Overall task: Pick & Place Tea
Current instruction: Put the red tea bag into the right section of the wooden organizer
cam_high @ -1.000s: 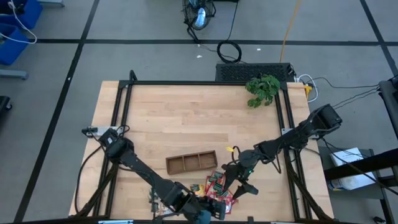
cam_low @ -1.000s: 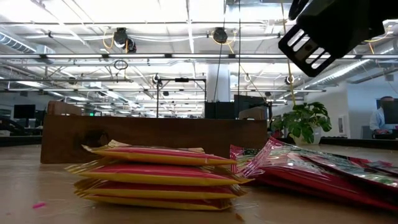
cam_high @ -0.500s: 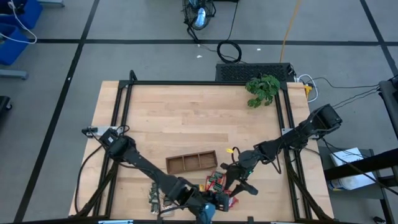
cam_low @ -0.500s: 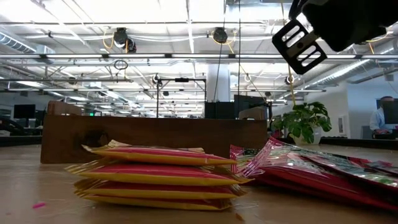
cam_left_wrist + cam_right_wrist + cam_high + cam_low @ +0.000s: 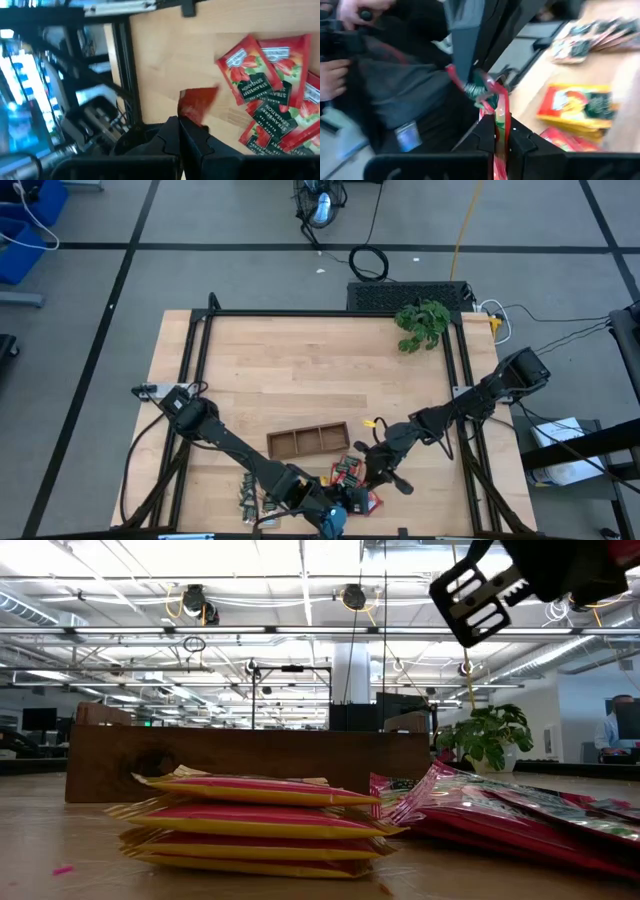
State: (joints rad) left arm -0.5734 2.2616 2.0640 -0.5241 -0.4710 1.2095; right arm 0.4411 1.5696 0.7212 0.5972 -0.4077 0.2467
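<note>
At the lower middle of the high view, one red tea sachet [image 5: 501, 114] is pinched edge-on in the closed right gripper [image 5: 496, 131]. The same red sachet [image 5: 197, 104] is also clamped in the closed left gripper [image 5: 181, 131]. The sachet is best lifted clear of the heaped tea [image 5: 350, 476] before being carried to the brown tray [image 5: 308, 440].

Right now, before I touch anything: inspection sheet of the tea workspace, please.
Surface: wooden table, metal frame around it.
Job's things: red sachets loose near the front edge; orange stack; dark green sachets to their left.
Clutter: brown tray; plant at the far right corner.
Pincers: left pincer shut on a red sachet; right pincer also shut on the same one.
Cables: coiled cable on the floor.
Surroundings: person close by.
</note>
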